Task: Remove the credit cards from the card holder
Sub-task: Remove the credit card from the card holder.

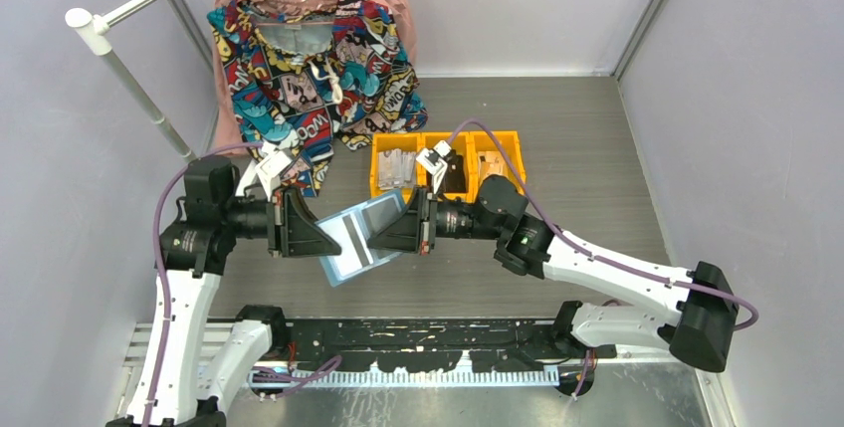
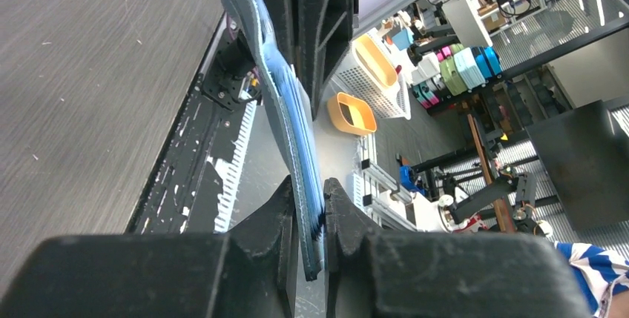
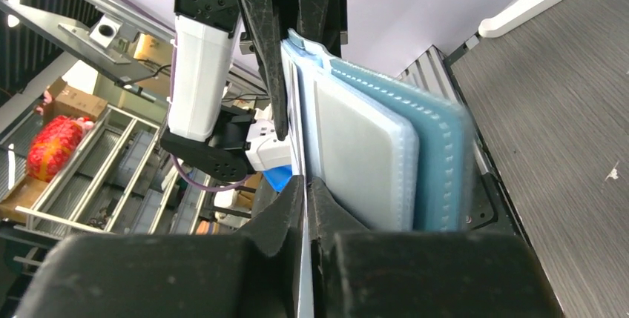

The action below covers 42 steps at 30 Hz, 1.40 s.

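Mid-extraction: holding card holder (image 1: 360, 238) aloft above table (image 1: 597, 148). Clamped on blue cover edge with left gripper (image 2: 310, 213); pinched tight on thin pale edge with right gripper (image 3: 305, 192), card or sleeve unclear. Next: pull straight, sliding credit cards (image 3: 363, 159) free.

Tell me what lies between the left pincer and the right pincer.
The open teal-blue folding card holder spans the gap, pinched by the left pincer and right pincer at opposite edges; the top external view shows it.
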### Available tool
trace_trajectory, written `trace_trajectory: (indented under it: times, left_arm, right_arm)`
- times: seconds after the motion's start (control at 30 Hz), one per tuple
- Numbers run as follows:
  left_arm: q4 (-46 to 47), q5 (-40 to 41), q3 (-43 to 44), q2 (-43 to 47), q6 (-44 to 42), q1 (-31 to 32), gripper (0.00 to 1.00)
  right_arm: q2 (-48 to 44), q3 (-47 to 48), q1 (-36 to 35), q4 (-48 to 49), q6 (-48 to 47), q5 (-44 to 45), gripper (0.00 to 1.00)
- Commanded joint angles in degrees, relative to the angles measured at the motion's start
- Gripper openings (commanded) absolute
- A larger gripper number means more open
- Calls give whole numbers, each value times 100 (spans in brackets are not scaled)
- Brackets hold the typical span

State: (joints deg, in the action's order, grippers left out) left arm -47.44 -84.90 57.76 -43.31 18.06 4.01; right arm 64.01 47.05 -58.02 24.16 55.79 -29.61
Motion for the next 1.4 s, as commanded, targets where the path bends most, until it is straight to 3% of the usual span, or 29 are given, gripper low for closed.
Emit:
trace_trajectory:
  times: [0.0, 0.1, 0.33, 0.53, 0.63, 0.87, 1.1, 1.37]
  left_arm:
    - [345, -130, 217, 42, 95, 25, 0]
    - [354, -164, 259, 63, 84, 21, 0]
    - [518, -135, 228, 101, 48, 21, 0]
    - [607, -131, 114, 144, 40, 21, 0]
    - [660, -100, 35, 230, 30, 28, 1]
    - [723, -45, -65, 242, 66, 25, 19]
    - [866, -314, -205, 248, 348, 21, 22]
    - [1044, -345, -93, 226, 627, 26, 1]
  right_arm:
    - [124, 262, -28, -267, -193, 168, 20]
    - [306, 348, -119, -331, -247, 203, 44]
    - [657, 565, -232, 7, -114, -378, 48]
    - [783, 627, -218, 831, 338, -601, 29]
    - [751, 572, -210, 1229, 561, -657, 24]
    - [578, 347, -186, 1608, 740, -713, 2]
    - [389, 145, -136, 1466, 641, -694, 1]
    - [-244, -64, -26, 346, 52, -438, 1]
